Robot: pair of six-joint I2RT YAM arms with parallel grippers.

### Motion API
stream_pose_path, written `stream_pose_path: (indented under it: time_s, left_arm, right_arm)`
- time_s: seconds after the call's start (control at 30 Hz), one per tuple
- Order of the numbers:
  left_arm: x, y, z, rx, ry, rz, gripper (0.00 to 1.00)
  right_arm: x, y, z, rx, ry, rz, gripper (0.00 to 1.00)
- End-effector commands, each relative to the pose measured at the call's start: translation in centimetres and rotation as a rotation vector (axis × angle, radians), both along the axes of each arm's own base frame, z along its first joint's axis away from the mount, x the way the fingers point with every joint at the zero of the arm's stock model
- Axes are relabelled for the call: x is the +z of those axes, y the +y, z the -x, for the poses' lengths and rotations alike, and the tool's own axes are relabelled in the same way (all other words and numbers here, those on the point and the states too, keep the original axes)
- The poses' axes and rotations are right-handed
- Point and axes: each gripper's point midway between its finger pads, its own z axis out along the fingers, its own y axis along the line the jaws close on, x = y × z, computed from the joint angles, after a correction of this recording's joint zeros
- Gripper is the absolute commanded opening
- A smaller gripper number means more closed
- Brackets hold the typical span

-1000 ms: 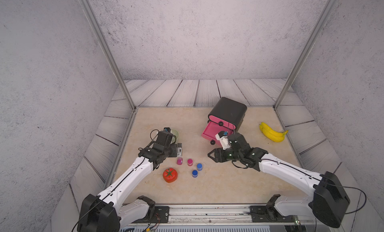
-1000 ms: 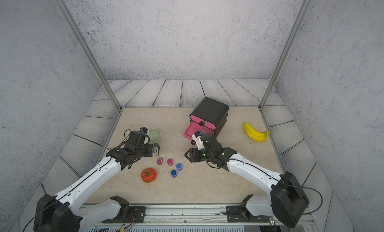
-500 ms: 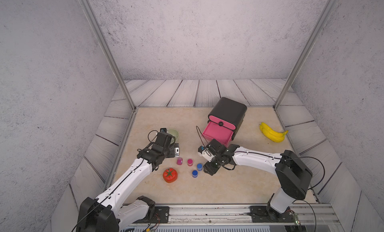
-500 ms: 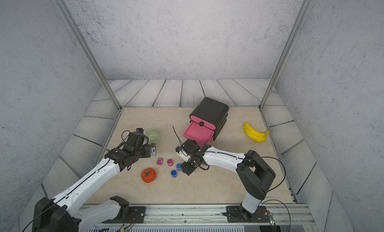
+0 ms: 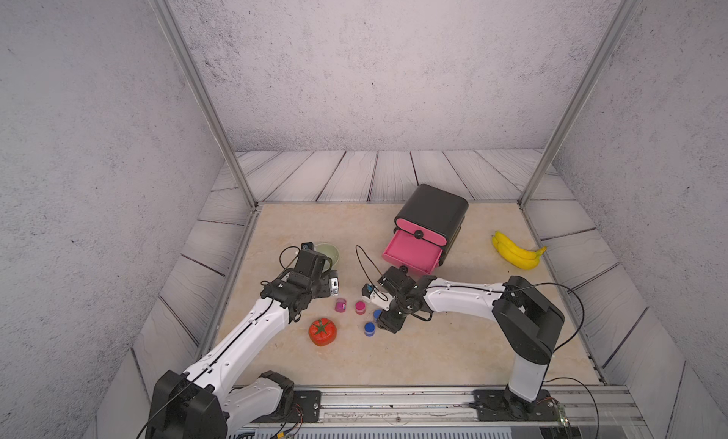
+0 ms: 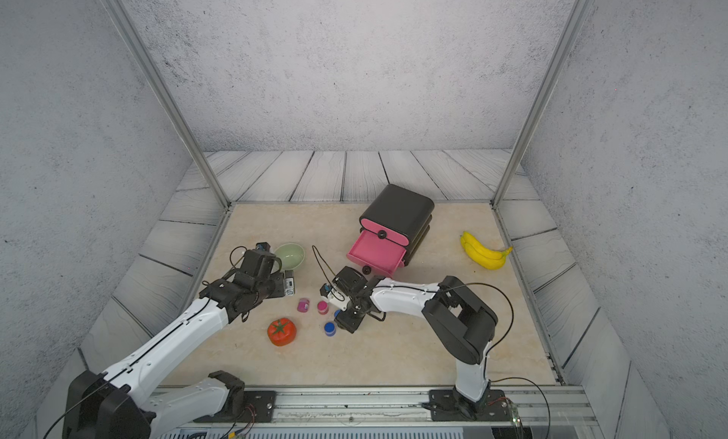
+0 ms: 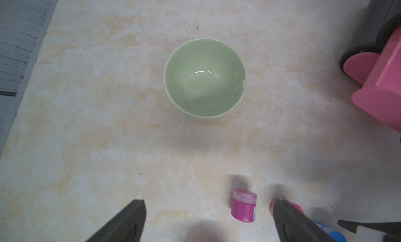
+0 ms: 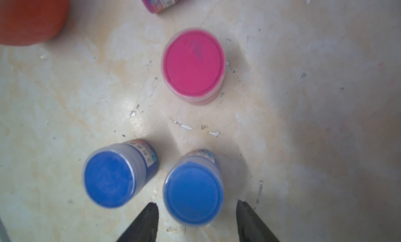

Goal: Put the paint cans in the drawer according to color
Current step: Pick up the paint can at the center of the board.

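Down by the tan table (image 5: 453, 350), the right arm is reaching low and the right gripper (image 8: 196, 206) is pointing down, fingers (image 8: 147, 221) spread. The left gripper (image 7: 208, 200) is hanging wide open near the green bowl (image 7: 204, 78). Grey walls are standing all around. A blue paint can (image 8: 193, 193) is sitting between the right fingers, not touching them. The drawer (image 5: 411, 254) is sitting open farther back.
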Motion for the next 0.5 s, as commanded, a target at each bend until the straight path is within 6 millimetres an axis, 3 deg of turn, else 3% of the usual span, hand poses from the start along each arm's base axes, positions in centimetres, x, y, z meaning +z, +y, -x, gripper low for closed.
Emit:
stream_pose_path:
  time_s: [0.0,0.23,0.47]
  left_arm:
    - [0.1,0.9,-0.1,0.031,0.005,-0.029,0.98]
    - [0.2,1.0,-0.1,0.035,0.005,-0.033,0.98]
    - [0.3,0.9,-0.2,0.032,0.002,-0.027,0.98]
  right_arm:
    - [-0.4,1.6,-0.2,0.014,0.019,-0.032,0.58]
    - [-0.8,2.6,-0.4,0.022,0.028,-0.037,0.50]
    - [0.0,2.3,-0.8,0.008,-0.011,-0.042,0.33]
